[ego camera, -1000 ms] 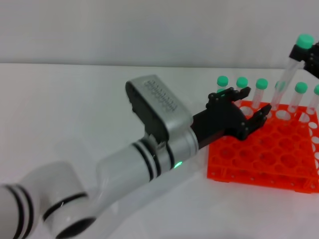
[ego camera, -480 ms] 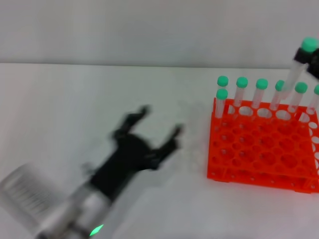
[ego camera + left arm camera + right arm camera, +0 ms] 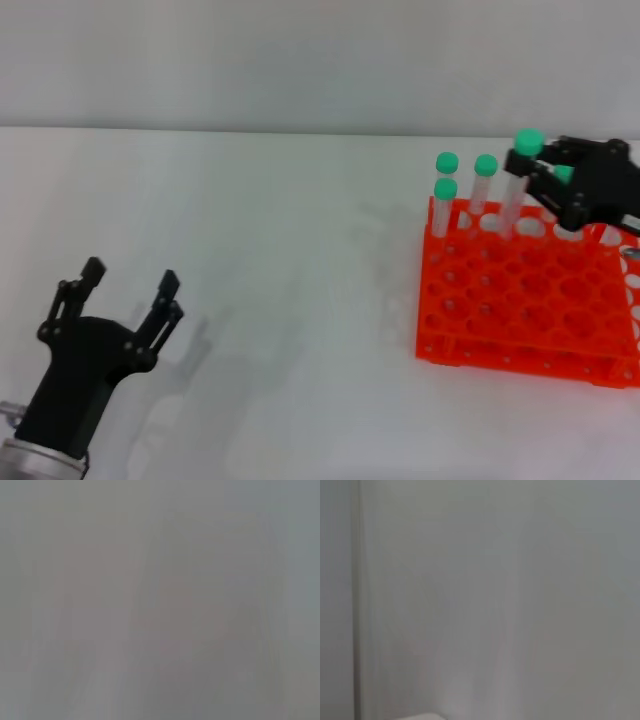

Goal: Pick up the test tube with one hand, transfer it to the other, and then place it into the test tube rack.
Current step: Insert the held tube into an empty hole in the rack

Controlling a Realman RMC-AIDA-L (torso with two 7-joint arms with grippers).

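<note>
The orange test tube rack (image 3: 520, 312) stands at the right in the head view. My right gripper (image 3: 533, 170) reaches in from the right over the rack's back row and is shut on the test tube (image 3: 514, 195) just below its green cap. The tube stands nearly upright with its lower end at a back-row hole. My left gripper (image 3: 130, 277) is open and empty, low over the table at the lower left, far from the rack. Both wrist views show only blank grey.
Three other green-capped tubes (image 3: 446, 163) stand in the rack's back left corner. Another green cap (image 3: 563, 175) shows between the right gripper's fingers. White table (image 3: 300, 260) lies between my left gripper and the rack.
My left arm has pulled back from the rack to the lower left, gripper open. My right gripper has come down and leftward, bringing the tube lower over the rack's back row.
</note>
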